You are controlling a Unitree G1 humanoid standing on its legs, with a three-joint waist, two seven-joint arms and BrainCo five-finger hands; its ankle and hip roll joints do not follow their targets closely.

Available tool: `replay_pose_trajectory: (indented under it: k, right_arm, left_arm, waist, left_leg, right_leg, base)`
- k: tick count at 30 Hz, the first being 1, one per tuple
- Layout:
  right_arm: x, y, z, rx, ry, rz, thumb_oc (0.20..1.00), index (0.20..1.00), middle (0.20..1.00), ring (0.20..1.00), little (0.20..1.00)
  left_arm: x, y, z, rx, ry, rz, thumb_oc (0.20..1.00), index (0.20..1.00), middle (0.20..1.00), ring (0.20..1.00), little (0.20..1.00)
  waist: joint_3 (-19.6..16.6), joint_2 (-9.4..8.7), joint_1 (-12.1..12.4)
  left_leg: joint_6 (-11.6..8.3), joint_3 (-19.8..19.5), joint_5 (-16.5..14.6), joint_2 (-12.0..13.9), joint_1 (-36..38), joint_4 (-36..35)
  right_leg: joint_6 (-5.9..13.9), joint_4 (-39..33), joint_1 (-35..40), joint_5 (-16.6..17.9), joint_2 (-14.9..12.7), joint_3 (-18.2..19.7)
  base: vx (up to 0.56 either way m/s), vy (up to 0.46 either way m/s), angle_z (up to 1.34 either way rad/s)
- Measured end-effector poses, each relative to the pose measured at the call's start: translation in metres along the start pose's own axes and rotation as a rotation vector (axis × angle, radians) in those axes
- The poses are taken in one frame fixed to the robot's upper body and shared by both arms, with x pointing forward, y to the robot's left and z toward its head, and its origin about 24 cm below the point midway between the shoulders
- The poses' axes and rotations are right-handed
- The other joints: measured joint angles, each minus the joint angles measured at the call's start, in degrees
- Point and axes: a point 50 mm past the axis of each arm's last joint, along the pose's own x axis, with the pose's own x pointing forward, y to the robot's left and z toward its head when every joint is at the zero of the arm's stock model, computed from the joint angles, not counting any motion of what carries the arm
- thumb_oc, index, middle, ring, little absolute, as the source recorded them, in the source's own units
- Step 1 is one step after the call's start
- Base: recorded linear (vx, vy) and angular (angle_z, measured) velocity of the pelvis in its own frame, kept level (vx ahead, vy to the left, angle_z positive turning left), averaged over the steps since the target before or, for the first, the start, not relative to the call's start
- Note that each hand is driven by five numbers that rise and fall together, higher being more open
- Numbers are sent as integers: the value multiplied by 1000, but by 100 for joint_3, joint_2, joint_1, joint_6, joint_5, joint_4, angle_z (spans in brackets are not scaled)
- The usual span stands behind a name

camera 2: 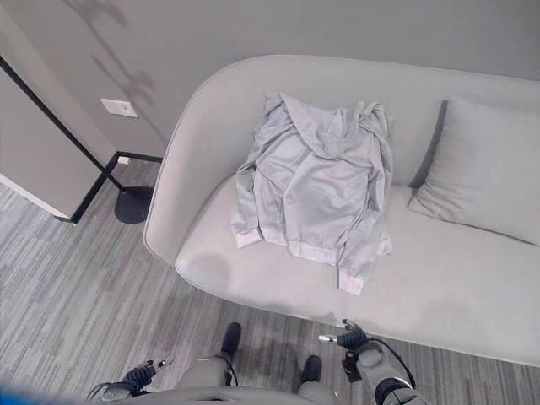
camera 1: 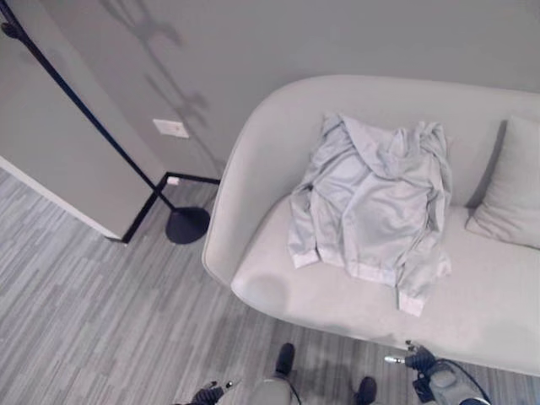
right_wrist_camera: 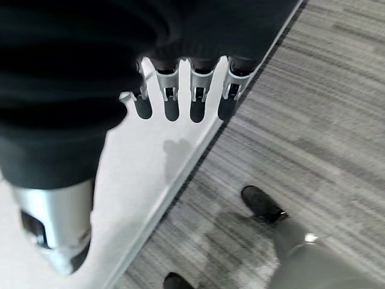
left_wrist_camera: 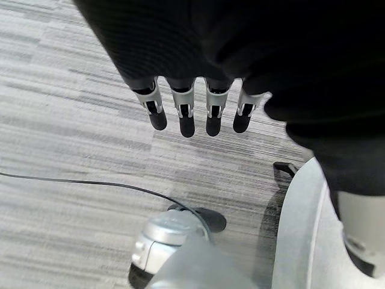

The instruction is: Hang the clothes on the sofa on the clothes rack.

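Grey wall [camera 1: 278,42] with a white socket plate [camera 1: 171,128] behind, striped grey plank floor [camera 1: 93,321] below, pale pillow [camera 2: 485,173] at the seat's end.

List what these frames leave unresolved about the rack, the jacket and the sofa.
- Clothes rack: its top runs off the left eye view's edge, so no hooks show.
- Jacket: the side facing the sofa is hidden beneath it.
- Cushion: cut by the left eye view's right edge.

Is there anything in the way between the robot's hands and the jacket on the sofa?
Nothing visible is. The grey jacket lies spread on the sofa, with bare seat in front of it. The left hand and right hand hang low, fingers relaxed.
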Motion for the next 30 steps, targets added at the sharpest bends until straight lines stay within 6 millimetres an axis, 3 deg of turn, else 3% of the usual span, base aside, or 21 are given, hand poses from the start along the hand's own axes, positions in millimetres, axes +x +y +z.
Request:
replay_pose_trajectory:
  k: [4,19,24,30]
  right_arm:
    - [-2,-6,-11,-5,27,-17,1000,1000,1000,1000,1000]
    - [-6,-6,-24,20,63,-25,1000,1000,1000,1000,1000]
    - [-7,-10,-27,51,73,-40,1000,1000,1000,1000,1000]
    - [-8,-13,-35,109,111,-67,1000,1000,1000,1000,1000]
  left_arm:
    - [-2,-11,-10,21,27,-32,1000,1000,1000,1000,1000]
    - [-2,-13,-11,78,29,-50,1000,1000,1000,1000,1000]
    - [-2,-13,-11,87,29,-54,1000,1000,1000,1000,1000]
    - [-2,-3,-10,111,27,-32,1000,1000,1000,1000,1000]
  waist:
    - [-6,-6,-19]
    - [-262,87,-43]
    - [-263,10,-185]
    - [-326,-187,-353]
  left_leg:
    - [-47,-73,45,27,129,-10]
    - [-87,-217,24,-12,131,0]
    - [-24,-103,41,-137,169,-38]
    - [156,273,-17,-321,340,-74]
  right_leg:
    - [-39,-2,175,-55,36,-98]
    - [-76,0,259,-77,21,-282]
    - [-55,1,266,-17,-181,-255]
    - [75,2,256,29,-389,76]
  base:
    - [91,-10,12]
    - [23,47,6]
    - [79,137,-5]
    - [43,133,-25]
